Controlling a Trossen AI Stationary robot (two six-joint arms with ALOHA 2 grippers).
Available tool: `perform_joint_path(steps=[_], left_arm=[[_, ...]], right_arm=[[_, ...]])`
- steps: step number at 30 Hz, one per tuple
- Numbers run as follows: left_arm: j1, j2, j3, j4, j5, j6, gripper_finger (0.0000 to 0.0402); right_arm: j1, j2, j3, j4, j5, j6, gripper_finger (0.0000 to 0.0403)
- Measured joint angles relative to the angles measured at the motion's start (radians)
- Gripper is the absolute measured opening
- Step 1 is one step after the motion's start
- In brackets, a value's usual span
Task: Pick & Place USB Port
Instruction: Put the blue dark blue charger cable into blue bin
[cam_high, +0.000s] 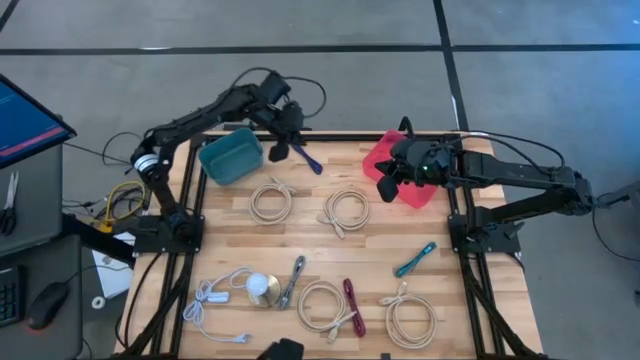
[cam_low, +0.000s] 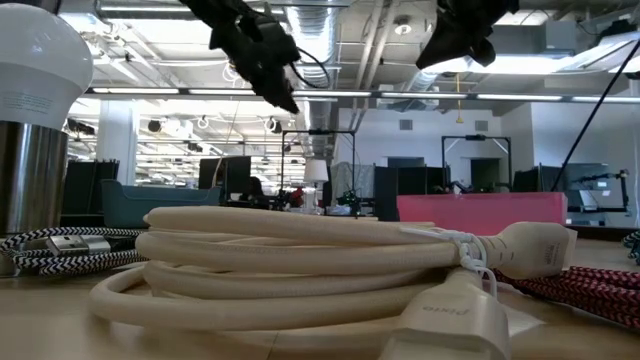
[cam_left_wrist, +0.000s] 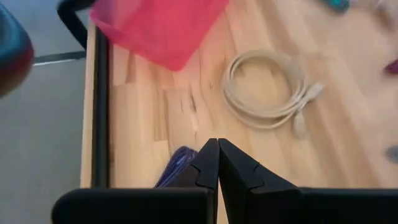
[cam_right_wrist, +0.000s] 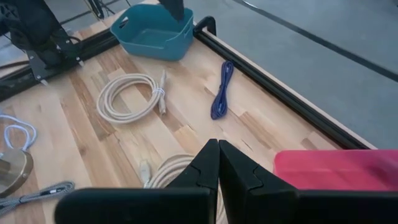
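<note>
A dark blue USB cable (cam_high: 308, 158) lies stretched out on the table near its far edge, between the teal bin (cam_high: 232, 155) and the red bin (cam_high: 420, 193); the right wrist view shows it flat on the wood (cam_right_wrist: 221, 92). My left gripper (cam_high: 279, 150) hangs shut above the table, just left of that cable, whose end (cam_left_wrist: 176, 168) shows beside its fingers. The left gripper is well clear of the table in the low view (cam_low: 278, 88). My right gripper (cam_high: 386, 183) is shut and empty above the red bin's left side.
Two cream cable coils (cam_high: 270, 200) (cam_high: 346, 210) lie mid-table. Near the front edge are more coils (cam_high: 322, 305) (cam_high: 410, 315), a red braided cable (cam_high: 352, 305), a teal cable (cam_high: 414, 259), a white cable (cam_high: 215, 300) and a bulb (cam_high: 263, 290). Black frame rails edge the table.
</note>
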Motion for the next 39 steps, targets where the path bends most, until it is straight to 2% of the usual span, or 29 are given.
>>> perform_joint_path(steps=[4, 6, 10, 17, 22, 28, 34, 39], left_arm=[[-0.051, 0.044, 0.0, 0.054, -0.237, 0.018, 0.0008], [-0.07, 0.059, 0.0, 0.074, -0.344, 0.076, 0.0012], [-0.094, 0.077, 0.0, 0.11, -0.456, 0.165, 0.0044], [-0.096, 0.093, -0.025, 0.132, -0.45, 0.163, 0.0143], [-0.103, 0.094, -0.081, 0.138, -0.345, 0.16, 0.019], [-0.134, 0.094, -0.173, 0.246, -0.326, 0.146, 0.0187], [-0.143, 0.094, -0.239, 0.374, -0.336, 0.032, 0.0168], [-0.131, 0.094, -0.276, 0.393, -0.366, -0.001, 0.0155]], right_arm=[[0.0, 0.0, 0.0, 0.001, 0.0, 0.0, 0.0001], [0.0, 0.0, 0.0, 0.001, -0.001, 0.0, 0.0001], [0.0, 0.0, 0.0, 0.001, -0.008, 0.0, 0.0001], [0.001, 0.0, 0.0, -0.021, -0.03, 0.0, 0.0001], [0.001, 0.0, 0.0, -0.041, -0.029, 0.0, 0.0001], [0.001, 0.0, 0.0, -0.041, -0.027, -0.001, 0.0001], [0.001, 0.0, 0.0, -0.041, -0.026, -0.001, 0.0001], [0.001, 0.0, 0.0, -0.041, -0.026, -0.002, 0.0001]])
